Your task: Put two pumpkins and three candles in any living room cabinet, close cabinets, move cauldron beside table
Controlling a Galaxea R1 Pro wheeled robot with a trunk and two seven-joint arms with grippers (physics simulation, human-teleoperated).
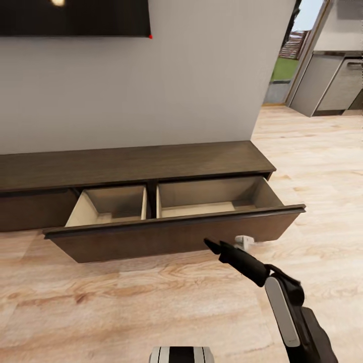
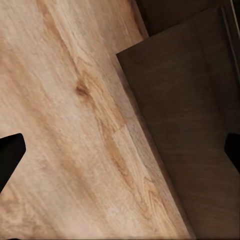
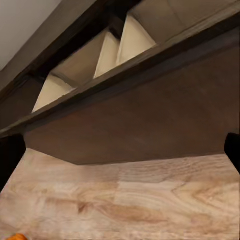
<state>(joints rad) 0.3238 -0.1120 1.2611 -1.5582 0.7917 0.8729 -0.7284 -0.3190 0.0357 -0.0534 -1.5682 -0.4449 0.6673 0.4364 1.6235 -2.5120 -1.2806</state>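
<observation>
The long, low dark-brown cabinet point(image 1: 136, 164) stands against the pale wall, and its wide drawer point(image 1: 176, 229) is pulled out toward the robot over the wooden floor point(image 1: 126, 307). The drawer shows two pale beige compartments, left point(image 1: 108, 206) and right point(image 1: 212, 199), split by a dark divider; both look bare inside. The right end effector point(image 1: 216, 247) reaches forward at the near right, its dark tip just in front of the drawer's front panel; the head view does not let me tell whether its fingers are apart or together, though the right wrist view shows a dark fingertip point(image 3: 10, 160) at each edge of its picture, well apart, nothing between them. A sliver of orange point(image 3: 17, 236), perhaps a pumpkin, sits on the floor at that picture's edge. The left end effector's fingertips point(image 2: 10, 155) likewise stand wide apart over the floor beside the drawer front point(image 2: 190, 140).
</observation>
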